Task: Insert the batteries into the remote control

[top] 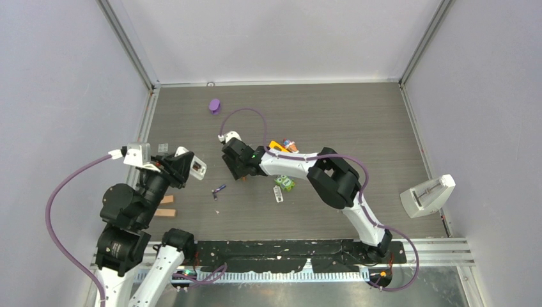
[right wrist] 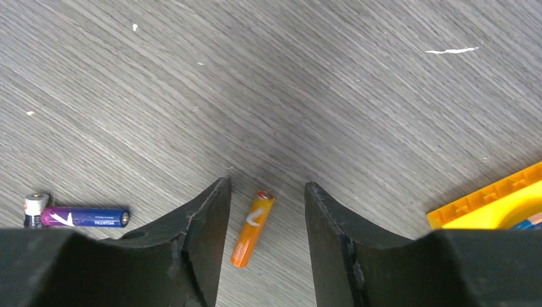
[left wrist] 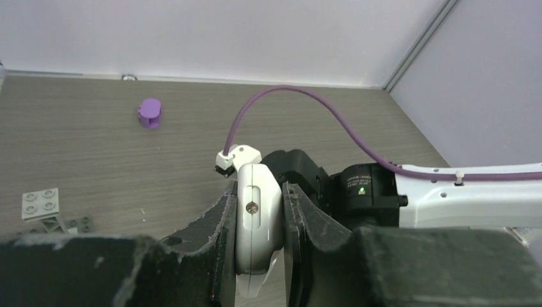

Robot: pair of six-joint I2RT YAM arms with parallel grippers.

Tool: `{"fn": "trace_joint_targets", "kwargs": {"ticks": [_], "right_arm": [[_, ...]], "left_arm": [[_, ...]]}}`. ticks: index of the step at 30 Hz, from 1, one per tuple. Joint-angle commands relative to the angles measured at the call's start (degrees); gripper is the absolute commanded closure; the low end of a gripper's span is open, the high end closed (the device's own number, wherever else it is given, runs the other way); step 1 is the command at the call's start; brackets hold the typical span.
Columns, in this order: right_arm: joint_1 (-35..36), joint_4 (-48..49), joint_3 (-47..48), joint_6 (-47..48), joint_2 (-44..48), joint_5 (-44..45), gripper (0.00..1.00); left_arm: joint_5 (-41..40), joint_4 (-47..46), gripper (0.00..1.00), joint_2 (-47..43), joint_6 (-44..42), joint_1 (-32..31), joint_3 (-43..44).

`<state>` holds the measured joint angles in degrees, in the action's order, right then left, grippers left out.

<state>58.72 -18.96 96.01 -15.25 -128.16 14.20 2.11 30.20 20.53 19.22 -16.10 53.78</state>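
Observation:
My left gripper (left wrist: 260,190) is shut on the white remote control (left wrist: 259,236), which stands on edge between the two fingers, lifted off the table at the left (top: 197,167). Over the middle of the table my right gripper (right wrist: 266,185) points down and stands open. An orange battery (right wrist: 252,228) lies flat on the table between its fingers, touching neither. A blue-and-purple battery (right wrist: 83,217) lies to the left of that gripper, and shows as a small dark stick (top: 218,190) in the top view. The orange battery is partly hidden under the right gripper (top: 238,171) there.
A green toy block (top: 285,183) and a small pale piece (top: 278,194) lie beside the right forearm. A yellow piece (right wrist: 492,201) sits to the right of the right gripper. A purple object (top: 215,105) is at the back, wooden blocks (top: 167,206) at the left, a white device (top: 428,195) at the right edge.

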Motion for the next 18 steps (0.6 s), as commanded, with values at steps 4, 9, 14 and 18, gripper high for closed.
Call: {"fn": "trace_joint_targets", "kwargs": {"ticks": [4,9,14,18], "right_arm": [[-0.2,-2.3,-5.2,2.5,2.8,-5.5,0.46],[0.9,-5.1,-7.1,0.7,3.8,-1.1,0.5],[1.3,-5.4,-11.6,-2.0,6.1,2.0,0.54],[1.4,-4.3,-14.6,-2.4,7.1,1.8,0.59]], "left_arm": [[0.7,-3.8,1.0,0.7,3.6,0.2,-1.9],[1.6,-4.3,1.0,1.5,4.5,0.2,-2.8],[2.2,-4.6,1.0,1.6,5.2,0.2,-3.8],[2.6,-5.1,1.0,1.6,6.0,0.2,-5.0]]}}
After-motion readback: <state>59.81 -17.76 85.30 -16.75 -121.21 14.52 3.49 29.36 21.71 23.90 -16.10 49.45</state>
